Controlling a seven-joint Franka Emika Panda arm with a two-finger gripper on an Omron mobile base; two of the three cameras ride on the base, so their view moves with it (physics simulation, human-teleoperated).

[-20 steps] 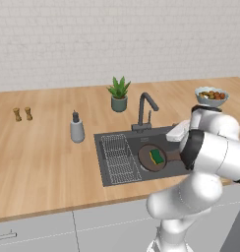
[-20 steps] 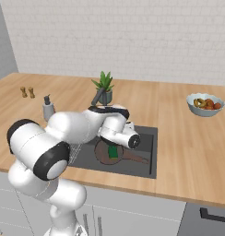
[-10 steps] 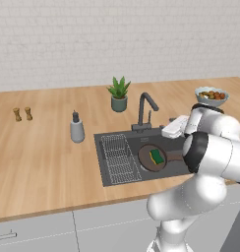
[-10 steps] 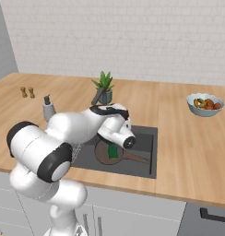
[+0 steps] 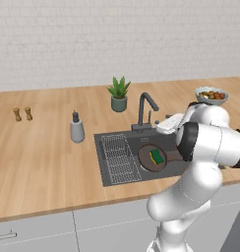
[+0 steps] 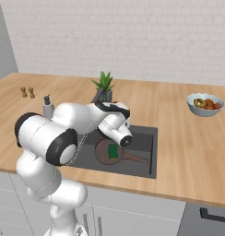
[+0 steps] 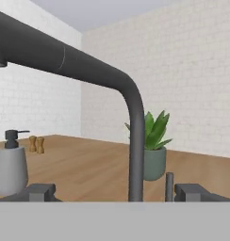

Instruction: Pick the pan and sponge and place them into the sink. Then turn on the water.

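Faucet between open hand's fingertips, close ahead

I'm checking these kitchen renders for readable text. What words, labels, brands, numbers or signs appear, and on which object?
None: no readable text in any view.
The soap bottle is plain grey, unlabelled.
The plant pot, the faucet and the fruit bowl carry no markings.
The pan, the sponge and the sink are unmarked too.

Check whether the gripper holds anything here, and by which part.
Nothing is held. The gripper has its jaws open, facing the faucet; the pan and sponge lie in the sink.
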